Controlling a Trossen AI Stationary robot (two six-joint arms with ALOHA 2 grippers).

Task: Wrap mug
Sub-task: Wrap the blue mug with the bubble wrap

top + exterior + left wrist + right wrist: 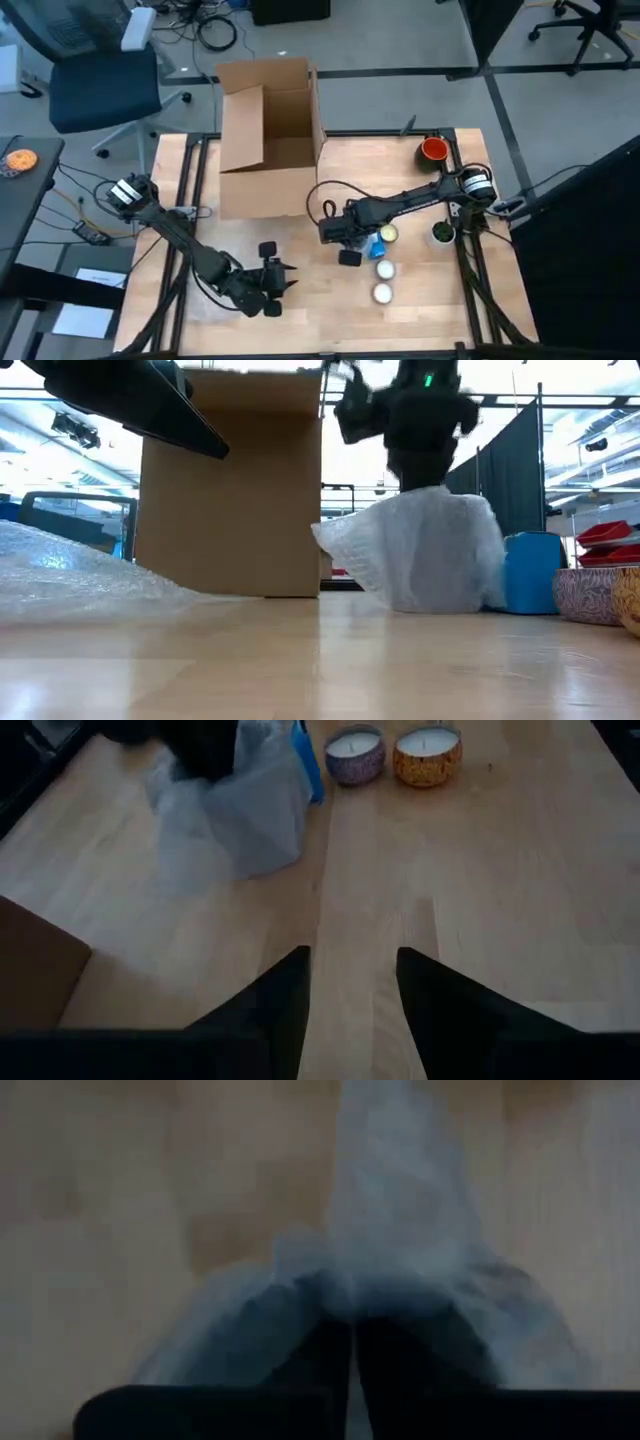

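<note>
A mound of clear bubble wrap (420,555) stands on the table near its middle, its lower edge on the wood. A flat blue object (535,572) stands upright against the mound's side, its edge (308,765) showing past the wrap. My right gripper (352,1342) is above the mound, shut on the wrap; it also shows in the high view (340,237). My left gripper (350,982) is open over bare wood nearer the front edge (275,282), pointing toward the mound, with nothing between its fingers. My right gripper pinches a gathered fold at the top of the bubble wrap (385,1280) between its two fingers. The fingers come from above, pointing down. The wrap spreads out below them, and its lower edge (430,605) rests on the table.
An open cardboard box (265,140) stands at the far side. Candle tins (385,268) (382,293) sit to the right of the mound, with a red cup (433,150) and a small pot (442,233) by the right edge. A second bubble wrap sheet (70,575) lies front left.
</note>
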